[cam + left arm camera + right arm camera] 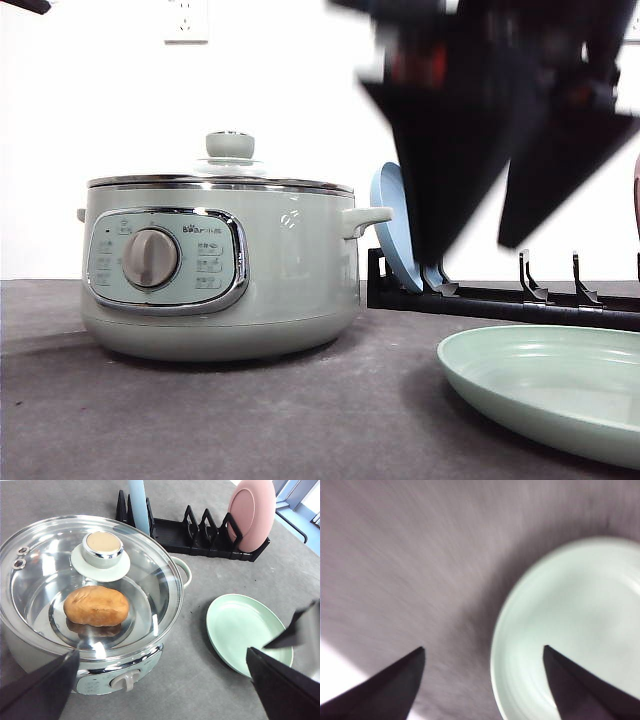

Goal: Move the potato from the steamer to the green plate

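Observation:
The potato [96, 605], brown-orange and oblong, lies inside the steamer [220, 270], seen through its shut glass lid [45, 575] with the knob [102, 547] on top. The pale green plate [560, 385] rests bare on the table to the right of the steamer [130, 675]. My left gripper [162, 651] hovers open above the steamer's front edge, holding nothing. High over the green plate [575, 625], my right gripper [470, 252] hangs open and blurred, with nothing between its fingers. In the right wrist view, the right gripper [483, 648] straddles the plate's rim.
A black dish rack [200, 535] stands behind the steamer and plate, holding a blue plate [392, 225] and a pink plate [252, 512] on edge. Grey table surface [300, 420] spreads in front of the steamer. A white wall rises behind.

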Tool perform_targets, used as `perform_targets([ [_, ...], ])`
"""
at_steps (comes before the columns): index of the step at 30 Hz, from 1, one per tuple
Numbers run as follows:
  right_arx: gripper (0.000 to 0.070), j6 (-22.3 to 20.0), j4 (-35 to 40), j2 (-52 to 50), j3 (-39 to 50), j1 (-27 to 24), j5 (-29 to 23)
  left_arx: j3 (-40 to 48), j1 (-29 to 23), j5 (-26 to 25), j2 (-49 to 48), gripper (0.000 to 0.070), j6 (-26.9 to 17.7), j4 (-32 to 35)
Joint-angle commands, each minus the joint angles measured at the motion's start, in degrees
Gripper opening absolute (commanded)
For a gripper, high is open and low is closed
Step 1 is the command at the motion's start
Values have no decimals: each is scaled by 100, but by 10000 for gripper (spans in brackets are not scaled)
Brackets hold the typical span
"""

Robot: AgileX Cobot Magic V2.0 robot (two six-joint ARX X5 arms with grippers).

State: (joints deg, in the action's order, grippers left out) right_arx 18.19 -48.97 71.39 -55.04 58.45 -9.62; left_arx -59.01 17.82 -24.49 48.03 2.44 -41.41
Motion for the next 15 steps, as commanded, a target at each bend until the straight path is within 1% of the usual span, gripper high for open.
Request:
perform_targets([
  [1, 515, -264, 13, -190, -161, -217, 232, -134, 26, -42, 26, 700, -4, 44],
  [5, 617, -525, 110, -835, -257, -1125, 875, -134, 26, -42, 26, 700, -4, 46],
  [9, 618, -829, 130, -1429, -248, -2073, 997, -134, 26, -42, 26, 700, -4, 44],
  [11, 618, -888, 198, -1733, -217, -2526, 1117, -134, 26, -42, 26, 700, -8, 44],
  [12, 618, -896, 251, -1878, -191, -2717, 1264, -134, 26, -42, 26, 700, -14, 44],
  [15, 618, -904, 446, -2372, -30, -3233, 1968, -134, 26, -42, 26, 700, -58, 43],
])
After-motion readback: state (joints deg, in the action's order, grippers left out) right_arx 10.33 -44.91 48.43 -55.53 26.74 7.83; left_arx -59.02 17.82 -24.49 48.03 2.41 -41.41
